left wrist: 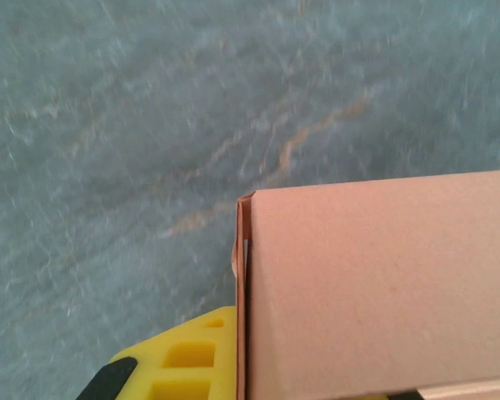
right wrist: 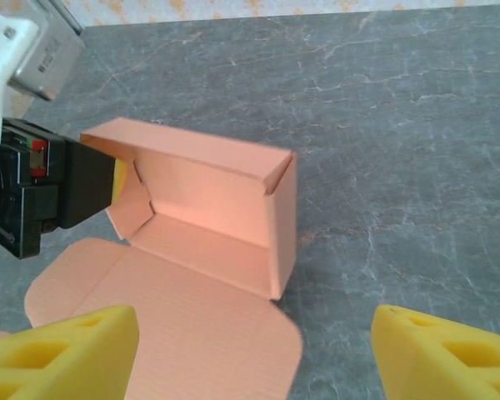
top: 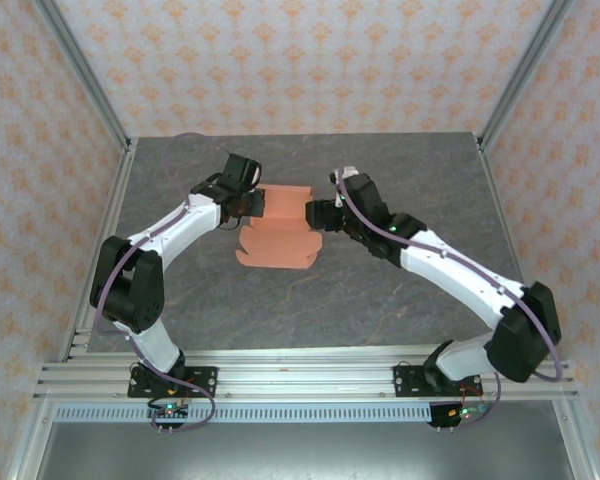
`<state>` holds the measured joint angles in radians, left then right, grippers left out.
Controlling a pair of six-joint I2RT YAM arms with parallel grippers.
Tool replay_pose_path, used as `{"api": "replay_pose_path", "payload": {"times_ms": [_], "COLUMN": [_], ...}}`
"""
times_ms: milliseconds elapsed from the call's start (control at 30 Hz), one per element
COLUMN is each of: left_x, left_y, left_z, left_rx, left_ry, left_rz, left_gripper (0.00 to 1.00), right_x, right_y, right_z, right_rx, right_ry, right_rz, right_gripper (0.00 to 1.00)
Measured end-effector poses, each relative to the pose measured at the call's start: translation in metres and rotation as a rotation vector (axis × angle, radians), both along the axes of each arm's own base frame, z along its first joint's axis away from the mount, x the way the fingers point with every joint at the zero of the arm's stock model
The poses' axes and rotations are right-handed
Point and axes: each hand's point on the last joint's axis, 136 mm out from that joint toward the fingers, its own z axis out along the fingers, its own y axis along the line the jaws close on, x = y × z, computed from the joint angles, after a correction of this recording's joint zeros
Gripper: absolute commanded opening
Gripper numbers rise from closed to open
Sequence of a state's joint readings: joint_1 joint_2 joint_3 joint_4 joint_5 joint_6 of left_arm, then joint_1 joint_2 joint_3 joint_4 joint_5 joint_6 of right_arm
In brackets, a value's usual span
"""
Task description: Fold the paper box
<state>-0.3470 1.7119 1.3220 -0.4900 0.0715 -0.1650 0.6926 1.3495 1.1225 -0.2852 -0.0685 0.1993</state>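
Box [top: 280, 230]: left claw [top: 252, 206] is clamped narrow on its left end wall. One yellow finger [right wrist: 119, 179] is inside the box; the other is hidden behind the card. Right claw [right wrist: 254, 350] is wide, nothing in it, just beside the box's right end.

Box sits mid-table [top: 400, 300] between the two claws. Back wall and right end wall are up. Front panel with its rounded flap lies flat, toward the bases.

Handling, my read:
- Thin card, so light and easily creased; likely slides on the smooth top unless pinned.
- Take it at wall edges or close to fold lines, not mid-panel.
- Squeeze lightly or it dents.
- The left grip doubles as the anchor.

Can't tell:
- Whether the right corner tab is tucked or just leaning.
- The flap's near edge, cropped in the right wrist view.
- Table detail in the left wrist view, which is blurred.
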Motion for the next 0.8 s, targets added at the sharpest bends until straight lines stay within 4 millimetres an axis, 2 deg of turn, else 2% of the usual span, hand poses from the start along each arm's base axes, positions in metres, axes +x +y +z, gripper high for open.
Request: {"api": "replay_pose_path", "payload": {"times_ms": [100, 267, 400, 567, 667, 800], "left_x": [-0.019, -0.052, -0.065, -0.073, -0.073, -0.069], "left_y": [-0.001, 0.002, 0.004, 0.008, 0.009, 0.01], "left_z": [-0.004, -0.004, 0.0, -0.027, -0.048, -0.064], "left_rx": [0.023, 0.07, 0.108, 0.177, 0.217, 0.258], "left_ry": [0.093, 0.239, 0.319, 0.491, 0.595, 0.684], "left_rz": [-0.06, -0.167, -0.234, -0.302, -0.328, -0.36], "left_gripper": [0.0, 0.0, 0.0, 0.0, 0.0, 0.0], "right_x": [-0.01, -0.022, -0.031, -0.037, -0.04, -0.04], "right_y": [-0.015, -0.033, -0.04, -0.047, -0.053, -0.058], "right_z": [-0.006, -0.034, -0.045, -0.049, -0.047, -0.048], "right_rx": [0.008, -0.025, -0.047, -0.062, -0.069, -0.074], "right_ry": [0.015, 0.073, 0.099, 0.106, 0.099, 0.092], "right_rz": [-0.022, -0.047, -0.047, -0.056, -0.068, -0.082], "right_gripper": [0.74, 0.74, 0.74, 0.74, 0.74, 0.74]}}
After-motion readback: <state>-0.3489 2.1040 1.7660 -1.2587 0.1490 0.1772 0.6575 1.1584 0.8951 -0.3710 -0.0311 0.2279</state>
